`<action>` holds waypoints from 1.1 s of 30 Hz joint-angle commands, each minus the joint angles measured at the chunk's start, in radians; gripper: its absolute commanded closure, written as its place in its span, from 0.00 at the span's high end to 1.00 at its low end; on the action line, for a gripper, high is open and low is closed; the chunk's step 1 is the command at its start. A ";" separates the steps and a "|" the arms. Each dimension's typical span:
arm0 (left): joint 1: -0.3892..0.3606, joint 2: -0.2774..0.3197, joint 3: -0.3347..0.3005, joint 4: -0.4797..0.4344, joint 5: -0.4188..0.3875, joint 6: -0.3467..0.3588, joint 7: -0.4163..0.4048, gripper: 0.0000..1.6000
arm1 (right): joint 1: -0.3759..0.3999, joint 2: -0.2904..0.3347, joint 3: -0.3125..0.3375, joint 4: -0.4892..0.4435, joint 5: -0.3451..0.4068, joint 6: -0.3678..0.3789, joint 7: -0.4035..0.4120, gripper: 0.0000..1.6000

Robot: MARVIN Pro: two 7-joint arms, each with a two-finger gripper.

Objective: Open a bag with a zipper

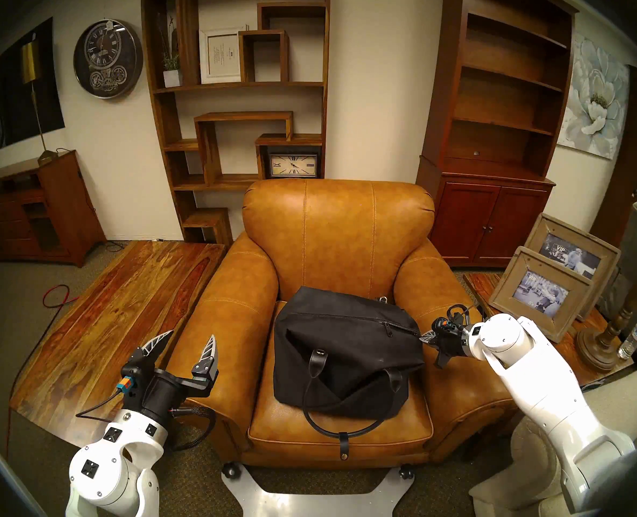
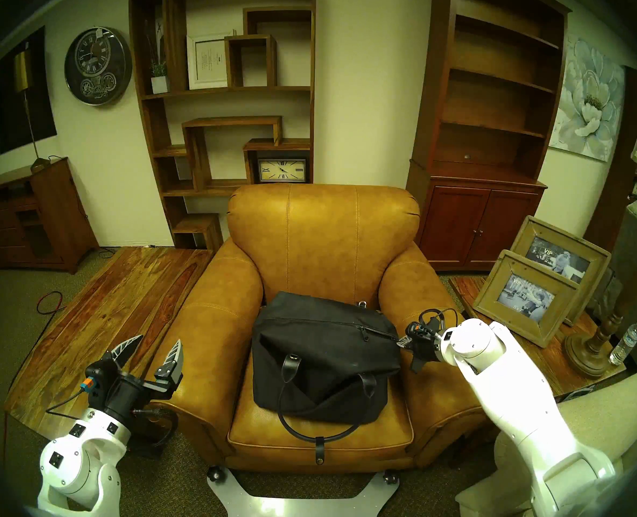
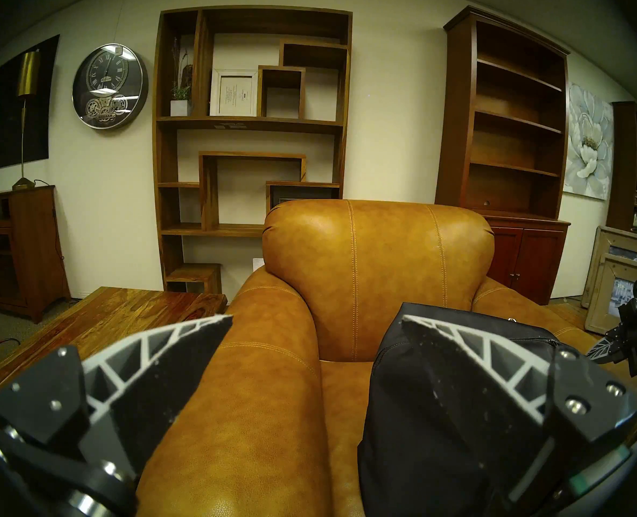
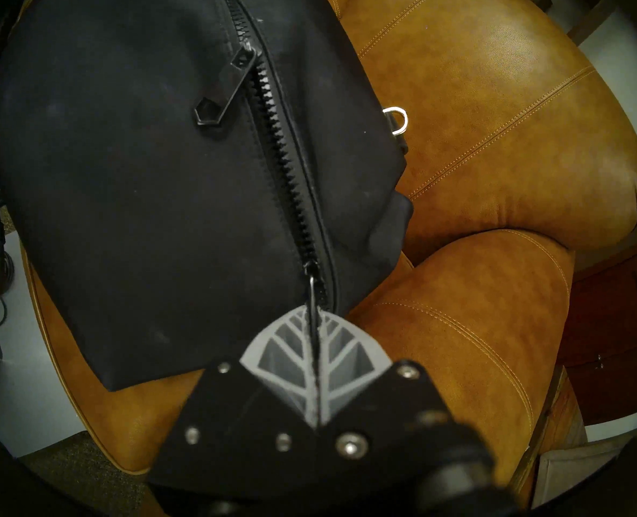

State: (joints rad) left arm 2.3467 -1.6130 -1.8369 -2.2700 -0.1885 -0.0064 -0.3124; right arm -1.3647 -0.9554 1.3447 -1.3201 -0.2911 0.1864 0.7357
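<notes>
I have the black fabric duffel bag [image 1: 347, 359] sitting on the seat cushion of the tan leather armchair [image 1: 339, 225], slumped and creased, its far side toward the backrest; its thin leather loop handles [image 1: 332, 419] spill forward over the front of the cushion, and a small metal ring [image 4: 397, 120] shows at the bag's far edge; the zipper [image 4: 283, 158] runs across the top, its dark metal teeth meshed along the stretch nearest my right arm, with one black pull tab [image 4: 227, 91] lying loose on the fabric partway along; my right gripper [image 4: 314, 318] is at the bag's right end, over the inner side of the chair's right armrest, its fingers pressed together on a second pull tab [image 4: 311, 292] at the end of the zipper line, the tab drawn out straight from the slider; my left gripper [image 1: 184, 342] hangs above the chair's left armrest, fingers spread wide and holding nothing, well apart from the bag
</notes>
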 commanded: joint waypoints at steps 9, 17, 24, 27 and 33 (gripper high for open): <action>0.000 0.002 0.000 -0.022 0.001 -0.002 -0.002 1.00 | 0.060 0.023 0.056 0.029 0.049 0.069 0.055 0.00; 0.000 0.002 0.000 -0.022 0.001 -0.002 -0.002 1.00 | 0.066 -0.013 0.088 0.074 0.085 0.091 0.040 0.00; -0.001 0.002 0.000 -0.021 0.001 -0.003 -0.002 1.00 | 0.107 -0.039 0.143 0.094 0.162 0.141 0.061 0.00; -0.001 0.002 0.000 -0.020 0.001 -0.003 -0.002 1.00 | 0.141 -0.040 0.155 0.126 0.186 0.195 0.087 0.00; -0.002 0.002 0.000 -0.019 0.001 -0.003 -0.002 1.00 | 0.187 -0.044 0.179 0.176 0.233 0.261 0.135 0.00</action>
State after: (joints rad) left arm 2.3465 -1.6132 -1.8370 -2.2691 -0.1886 -0.0067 -0.3127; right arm -1.2820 -1.0186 1.4639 -1.1783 -0.1018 0.3710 0.8376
